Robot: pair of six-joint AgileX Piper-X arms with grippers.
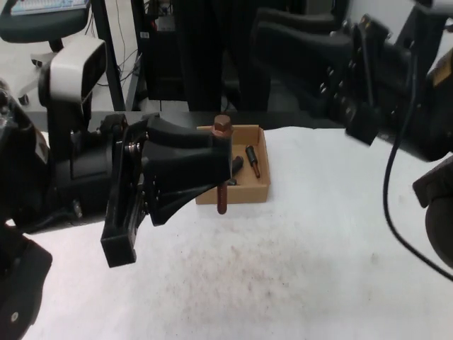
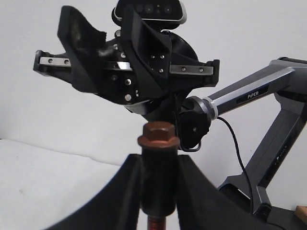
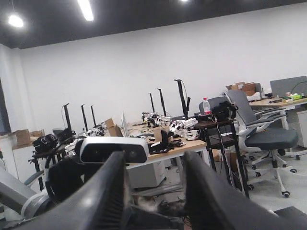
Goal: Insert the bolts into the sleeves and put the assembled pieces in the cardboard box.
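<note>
**Risks**
1. Missed drop. The left jaws pinch the sleeve (image 2: pixel 158 184) with the bolt (image 2: pixel 159 136) through it, held upright at the near corner of the box (image 1: pixel 244 193). The high view does not settle whether the piece hangs over the box or short of its wall. If it is let go here, it could land on the desk (image 1: pixel 283 269).
2. Separation. The grip appears to be on the sleeve alone, and the bolt looks to hang by its head. Tipping the piece head-down on the way to the box would probably let the bolt slide out.
3. Box shift. The box looks light. A low approach could catch its wall and push it along.
4. Bounce. Pieces already lie inside the box. A release from height could strike them or hop out.

**Condition of the piece**
The bolt is copper-coloured with a flanged hex head. The head sits down on the top of the black sleeve, and the threaded end protrudes below it. The piece is judged assembled and not yet boxed.

**Right jaws**
They are spread and hold nothing. They are raised well off from the box and face the held piece.
</note>
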